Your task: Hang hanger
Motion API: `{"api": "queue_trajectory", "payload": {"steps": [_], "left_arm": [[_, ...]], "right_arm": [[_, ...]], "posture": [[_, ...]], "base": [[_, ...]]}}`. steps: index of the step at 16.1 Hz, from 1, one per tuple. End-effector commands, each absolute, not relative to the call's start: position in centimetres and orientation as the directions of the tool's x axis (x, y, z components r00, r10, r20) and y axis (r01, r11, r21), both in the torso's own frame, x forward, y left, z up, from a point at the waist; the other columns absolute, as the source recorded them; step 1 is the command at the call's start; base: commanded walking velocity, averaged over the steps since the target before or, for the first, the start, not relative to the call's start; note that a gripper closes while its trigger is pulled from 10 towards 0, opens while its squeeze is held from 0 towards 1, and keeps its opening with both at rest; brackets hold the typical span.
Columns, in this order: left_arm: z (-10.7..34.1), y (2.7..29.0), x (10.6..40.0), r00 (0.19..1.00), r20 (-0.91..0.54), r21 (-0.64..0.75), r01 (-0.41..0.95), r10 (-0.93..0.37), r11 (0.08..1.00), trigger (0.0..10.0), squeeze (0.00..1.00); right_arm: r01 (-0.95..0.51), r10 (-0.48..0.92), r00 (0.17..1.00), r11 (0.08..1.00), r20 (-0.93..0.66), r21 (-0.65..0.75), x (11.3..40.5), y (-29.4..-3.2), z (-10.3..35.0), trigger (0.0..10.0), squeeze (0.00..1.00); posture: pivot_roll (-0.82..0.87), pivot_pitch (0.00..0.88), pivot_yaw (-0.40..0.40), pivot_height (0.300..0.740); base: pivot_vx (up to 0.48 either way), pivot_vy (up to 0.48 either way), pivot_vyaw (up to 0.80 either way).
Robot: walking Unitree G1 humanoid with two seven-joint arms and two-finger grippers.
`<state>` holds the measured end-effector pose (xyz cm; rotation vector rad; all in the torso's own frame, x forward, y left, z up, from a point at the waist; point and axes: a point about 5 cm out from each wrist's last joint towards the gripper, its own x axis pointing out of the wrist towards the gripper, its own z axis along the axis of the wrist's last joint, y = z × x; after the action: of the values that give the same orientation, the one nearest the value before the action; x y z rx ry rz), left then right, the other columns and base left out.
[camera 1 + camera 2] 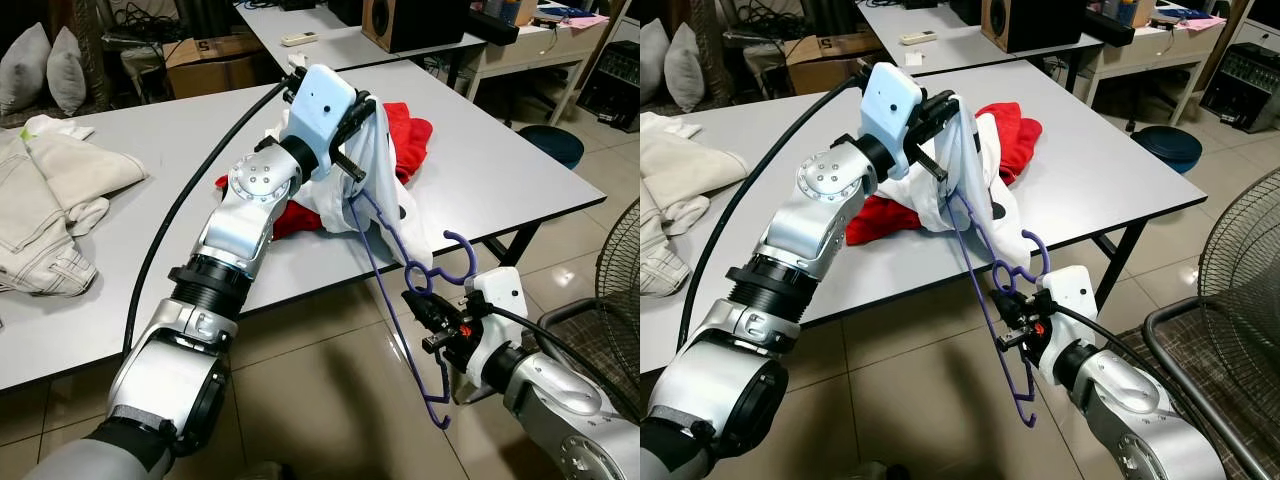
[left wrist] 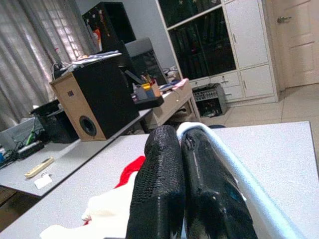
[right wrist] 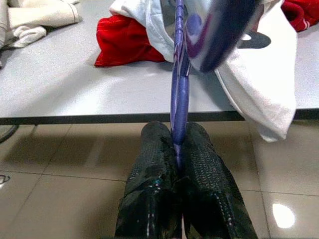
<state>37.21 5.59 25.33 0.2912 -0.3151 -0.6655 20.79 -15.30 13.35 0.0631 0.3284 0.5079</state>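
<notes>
Purple wire hanger pinched in right tool, left tool clamping white cloth

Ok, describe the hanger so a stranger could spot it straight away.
Find the grey table with the white shirt draped over its front edge. The hanger runs from that shirt down to the right gripper, the only thin purple wire shape there.

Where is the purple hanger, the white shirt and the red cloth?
hanger (image 1: 385,262), left eye view, on its long thin side bar.
white shirt (image 1: 383,165), left eye view, on the hanging fold.
red cloth (image 1: 412,133), left eye view, on the far bunched part.
</notes>
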Motion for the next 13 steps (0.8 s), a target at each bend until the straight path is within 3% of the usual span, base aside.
{"api": "queue_trajectory", "payload": {"steps": [1,4,5,9,13], "left_arm": [[26.2,5.9,37.4,0.749,0.21,0.375,0.532,-0.628,0.759,0.0,0.0],[26.3,6.2,37.2,0.724,0.187,0.401,0.561,-0.664,0.724,0.0,0.0],[25.9,6.7,37.3,0.732,0.166,0.417,0.555,-0.661,0.72,0.0,0.0],[25.5,7.4,37.6,0.752,0.148,0.432,0.535,-0.643,0.726,0.0,0.0],[25.6,6.9,37.6,0.752,0.158,0.408,0.541,-0.64,0.736,0.0,0.0]], "right_arm": [[-0.453,0.463,0.841,0.886,-0.28,0.102,20.9,-15.6,13.9,10.0,0.0],[-0.126,0.135,0.973,0.99,-0.189,0.058,23.0,-20.0,14.9,10.0,0.0],[-0.091,0.104,0.986,0.991,-0.133,0.097,23.1,-21.3,15.9,10.0,0.0],[-0.209,0.222,0.962,0.973,-0.161,0.093,22.2,-21.4,16.0,10.0,0.0],[-0.306,0.303,0.894,0.951,-0.331,0.044,20.6,-20.6,14.0,10.0,0.0]], "posture": [[-0.15,0.0,0.082,0.74],[-0.15,0.0,0.086,0.74],[-0.15,0.0,0.087,0.74],[-0.16,0.0,0.084,0.74],[-0.15,0.0,0.082,0.74]], "base": [[0.0,0.0,0.0],[0.0,0.0,0.0],[0.0,0.0,0.0],[0.0,0.0,0.0],[0.0,0.0,0.0]]}}
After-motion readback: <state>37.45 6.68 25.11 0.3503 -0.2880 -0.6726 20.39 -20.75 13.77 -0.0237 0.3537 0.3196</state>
